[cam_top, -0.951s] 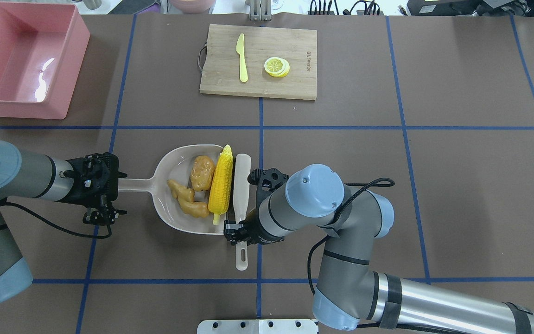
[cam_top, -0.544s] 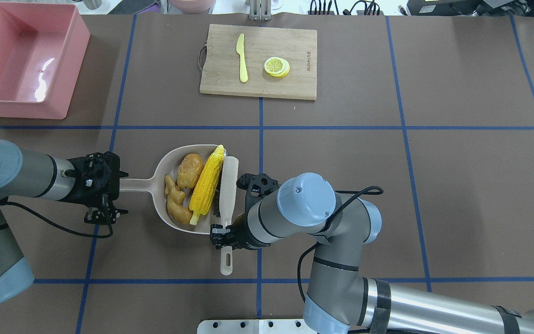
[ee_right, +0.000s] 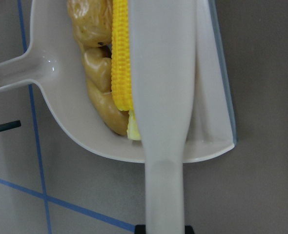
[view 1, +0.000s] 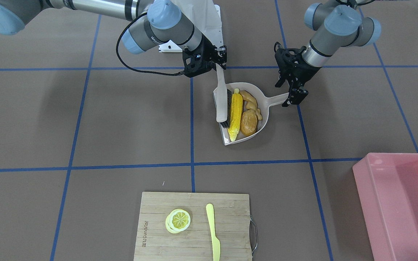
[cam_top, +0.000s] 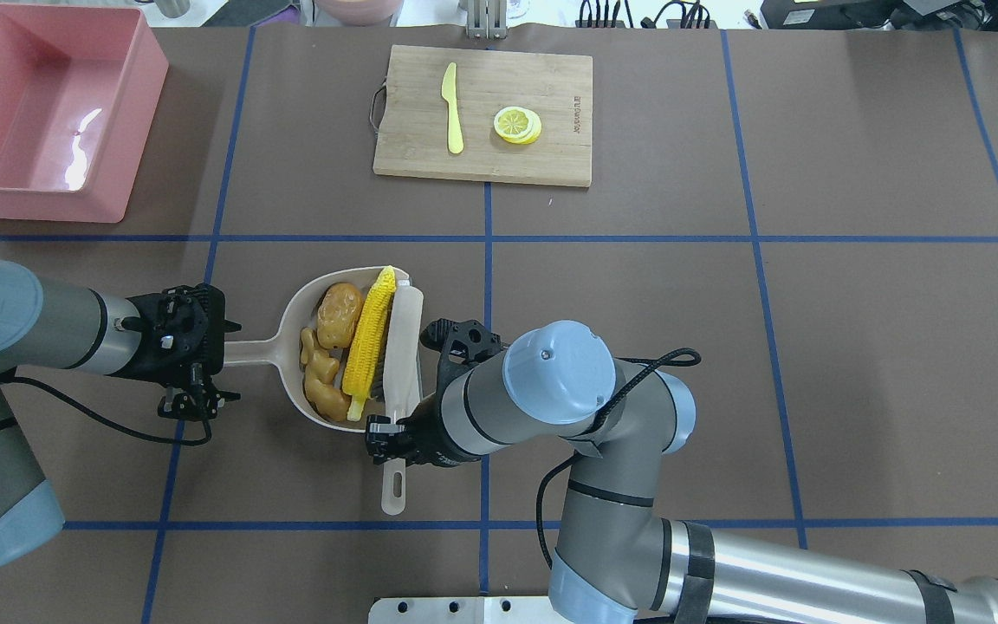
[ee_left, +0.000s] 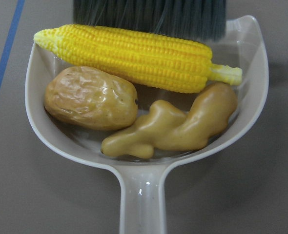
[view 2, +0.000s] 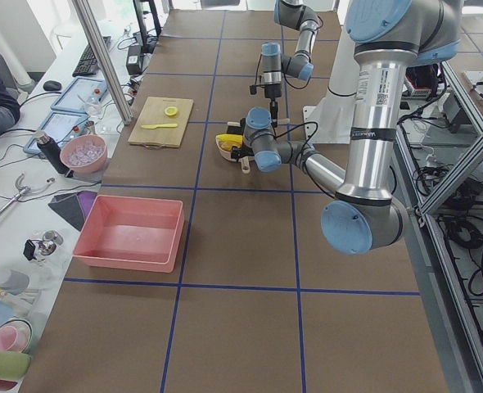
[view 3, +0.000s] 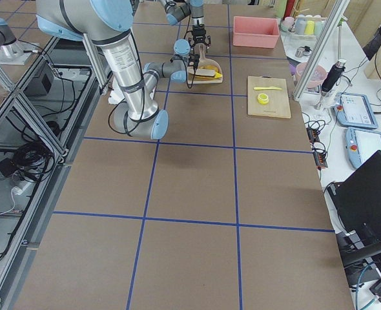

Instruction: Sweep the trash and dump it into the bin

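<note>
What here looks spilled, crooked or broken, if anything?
Nothing stands out. The corn cob, potato and ginger root all lie inside the dustpan, with the brush against the corn. The pink bin sits upright and empty.

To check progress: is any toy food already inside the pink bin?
No, the corn, potato and ginger all lie in the dustpan, far from the bin.

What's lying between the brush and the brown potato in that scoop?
The yellow corn cob, inside the dustpan, lying lengthwise along the brush with the potato on its other side. The overhead and left wrist views show it.
</note>
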Controlling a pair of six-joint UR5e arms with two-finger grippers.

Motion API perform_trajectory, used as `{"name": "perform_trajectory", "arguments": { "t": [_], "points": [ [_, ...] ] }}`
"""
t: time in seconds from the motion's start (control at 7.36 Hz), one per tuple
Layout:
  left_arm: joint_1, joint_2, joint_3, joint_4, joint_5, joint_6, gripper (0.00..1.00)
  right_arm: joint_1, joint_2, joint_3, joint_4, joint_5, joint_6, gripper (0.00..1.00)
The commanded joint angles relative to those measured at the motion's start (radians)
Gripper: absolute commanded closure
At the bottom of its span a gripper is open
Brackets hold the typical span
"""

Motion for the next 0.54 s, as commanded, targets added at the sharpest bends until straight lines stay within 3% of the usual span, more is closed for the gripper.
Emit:
{"name": "perform_trajectory", "arguments": {
  "t": [0.0,0.27,0.41],
  "points": [
    [0.0,-0.003,0.008,-0.007,-0.001,0.0,0.09,0.016,0.0,0.01,-0.001,0.01,0.022,1.0],
    [-0.003,-0.003,0.014,-0.008,0.002,-0.003,0.09,0.034,-0.013,0.017,-0.017,0.047,0.022,1.0],
    [-0.008,-0.001,0.014,-0.01,0.002,-0.047,0.09,0.062,-0.013,0.054,-0.102,0.091,0.016,1.0]
  ]
}}
